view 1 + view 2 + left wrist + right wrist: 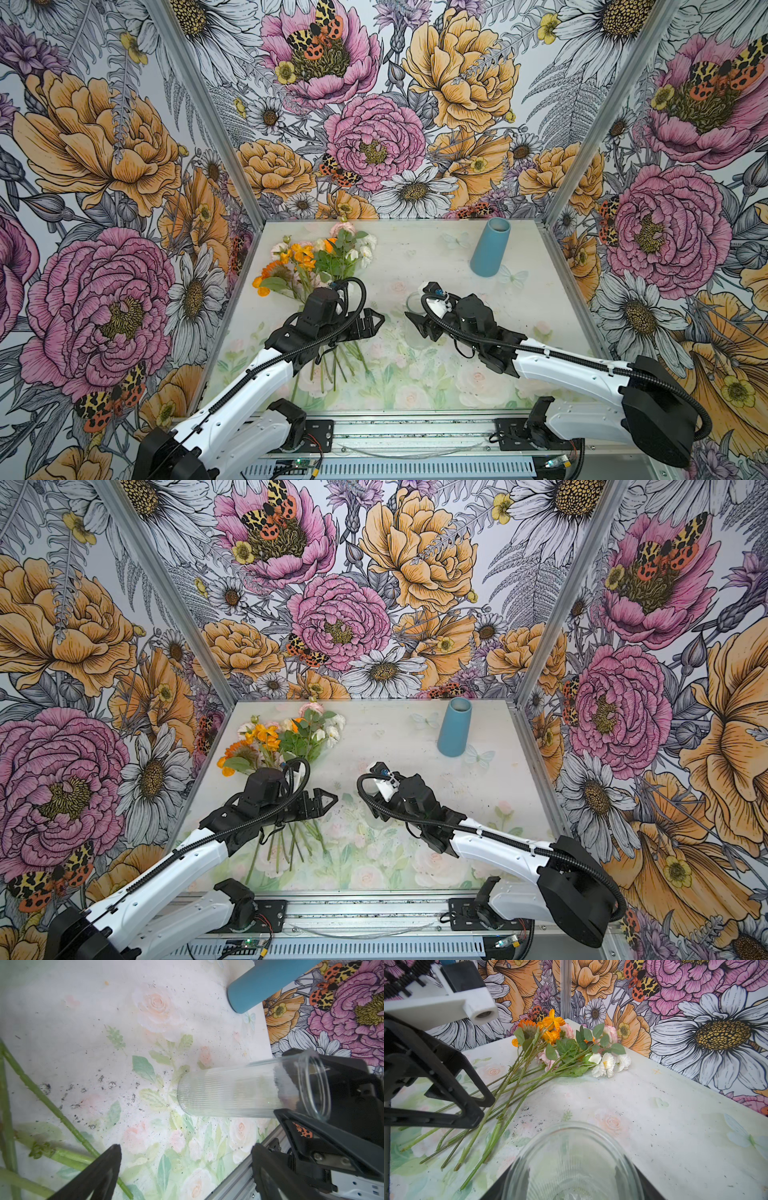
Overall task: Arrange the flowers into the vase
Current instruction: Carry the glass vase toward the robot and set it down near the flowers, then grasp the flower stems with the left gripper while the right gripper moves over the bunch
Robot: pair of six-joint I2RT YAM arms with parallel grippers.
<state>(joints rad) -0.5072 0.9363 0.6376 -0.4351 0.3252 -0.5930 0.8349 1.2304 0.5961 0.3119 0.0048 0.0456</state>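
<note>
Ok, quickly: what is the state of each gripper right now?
Left gripper: open, holding nothing.
Right gripper: closed on the glass vase.

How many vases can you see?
2. A blue vase stands at the back right. A clear ribbed glass vase stands near the middle, nearer the robot. None seems hidden.

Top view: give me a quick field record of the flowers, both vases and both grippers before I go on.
flowers: bunch lying on the table, back left, blooms away from the robot
clear glass vase: upright, mid-table, empty
blue vase: upright, back right, no gripper near
left gripper: open, over the bare end of the flowers, holding nothing
right gripper: closed around the clear glass vase near its rim
progress: no flowers in either vase
</note>
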